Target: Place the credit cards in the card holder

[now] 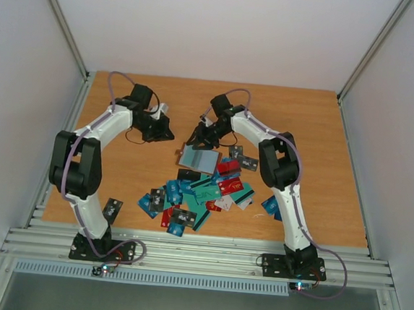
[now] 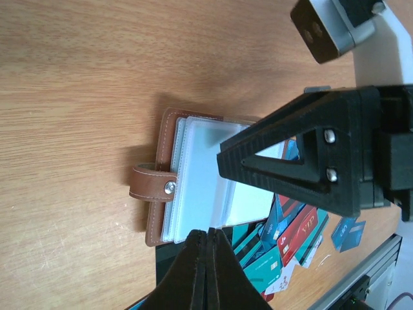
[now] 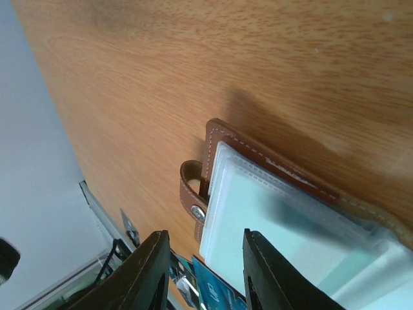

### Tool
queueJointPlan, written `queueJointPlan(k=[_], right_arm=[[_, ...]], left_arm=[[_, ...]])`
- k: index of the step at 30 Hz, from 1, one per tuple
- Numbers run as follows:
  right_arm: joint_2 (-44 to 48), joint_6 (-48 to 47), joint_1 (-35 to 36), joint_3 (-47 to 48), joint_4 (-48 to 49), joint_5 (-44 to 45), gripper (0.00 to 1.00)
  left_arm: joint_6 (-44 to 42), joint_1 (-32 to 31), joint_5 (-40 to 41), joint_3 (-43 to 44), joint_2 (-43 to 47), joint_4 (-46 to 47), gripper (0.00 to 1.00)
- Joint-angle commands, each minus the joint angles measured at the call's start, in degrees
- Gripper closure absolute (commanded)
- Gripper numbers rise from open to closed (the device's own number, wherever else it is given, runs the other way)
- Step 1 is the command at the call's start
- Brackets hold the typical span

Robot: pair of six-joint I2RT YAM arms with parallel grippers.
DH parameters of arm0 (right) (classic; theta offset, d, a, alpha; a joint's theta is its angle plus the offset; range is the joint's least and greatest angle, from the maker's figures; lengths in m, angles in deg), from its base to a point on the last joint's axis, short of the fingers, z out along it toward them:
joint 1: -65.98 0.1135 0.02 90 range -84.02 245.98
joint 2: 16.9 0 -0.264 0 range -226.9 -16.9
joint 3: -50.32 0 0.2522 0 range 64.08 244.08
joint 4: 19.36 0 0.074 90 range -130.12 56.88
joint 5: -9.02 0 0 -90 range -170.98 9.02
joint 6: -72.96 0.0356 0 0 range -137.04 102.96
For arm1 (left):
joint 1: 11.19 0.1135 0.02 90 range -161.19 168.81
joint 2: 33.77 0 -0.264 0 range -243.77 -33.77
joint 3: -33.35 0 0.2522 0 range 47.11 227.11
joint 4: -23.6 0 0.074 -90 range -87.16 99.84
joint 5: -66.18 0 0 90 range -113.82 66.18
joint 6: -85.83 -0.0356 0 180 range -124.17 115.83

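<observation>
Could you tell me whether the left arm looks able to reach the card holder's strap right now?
Probably yes. The card holder lies open just ahead of the left gripper, its strap side uncovered; the right gripper, jaws open, hangs only over the other side.

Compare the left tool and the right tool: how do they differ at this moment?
The left tool is shut, with no gap showing; the right tool is open and holds nothing. The right tool hangs over the open card holder; the left tool is off to its side. Both are black.
</observation>
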Motion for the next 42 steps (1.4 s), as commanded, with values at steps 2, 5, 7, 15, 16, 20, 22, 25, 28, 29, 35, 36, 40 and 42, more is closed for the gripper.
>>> queueJointPlan(k=[2, 5, 7, 15, 16, 20, 22, 25, 28, 29, 35, 36, 40, 42], right_arm=[[-1.2, -1.0, 0.1, 5.0, -4.7, -0.1, 0.67], [1.5, -2.3, 0.1, 5.7, -6.0, 1.9, 0.67], [4.6, -3.5, 0.1, 4.3, -6.2, 3.2, 0.67], [24.3, -6.5, 0.1, -14.5, -1.9, 12.1, 0.60], [26.8, -6.1, 0.1, -17.2, -1.3, 13.1, 0.58], [35.6, -1.7, 0.2, -26.3, -0.3, 16.9, 0.55], [39.2, 0.1, 0.8, -29.6, -0.4, 18.6, 0.55], [44.0, 2.4, 3.2, -32.6, -1.7, 22.7, 0.54], [46.9, 5.3, 7.0, -33.1, -5.5, 27.8, 0.54], [47.7, 7.1, 8.5, -33.1, -6.7, 29.4, 0.54], [52.4, 15.8, 19.1, -34.5, -10.7, 40.2, 0.53], [53.0, 17.6, 20.9, -35.3, -10.9, 41.7, 0.53], [55.4, 27.2, 27.1, -39.3, -10.2, 45.6, 0.51], [56.1, 29.9, 29.9, -41.5, -8.3, 45.7, 0.51]], left_arm=[[-1.8, 0.1, -0.2, -0.6, 3.8, -1.7, 1.00], [-2.2, 0.1, 0.7, -0.8, 6.1, -3.1, 0.99], [-2.4, 0.1, 1.4, -1.7, 8.5, -3.8, 0.97], [-3.4, 0.1, 4.7, -5.2, 19.2, -9.3, 0.51], [-4.5, 0.1, 5.5, -5.4, 20.2, -10.5, 0.44], [-7.4, 0.2, 8.5, -8.1, 25.3, -13.0, 0.07], [-6.5, 0.2, 9.5, -11.3, 28.3, -11.6, 0.01], [-4.1, 1.2, 11.3, -16.0, 31.4, -11.5, 0.01], [-1.5, 2.3, 13.7, -18.5, 33.1, -14.1, 0.01], [-1.4, 2.6, 14.0, -19.3, 33.9, -15.1, 0.01], [-1.6, 3.0, 12.8, -24.0, 44.2, -19.6, 0.01], [-1.5, 3.0, 11.9, -24.5, 45.2, -20.6, 0.04], [0.4, 2.0, 11.1, -24.0, 44.9, -24.0, 0.17], [2.8, 0.8, 9.9, -24.2, 44.7, -24.4, 0.18]])
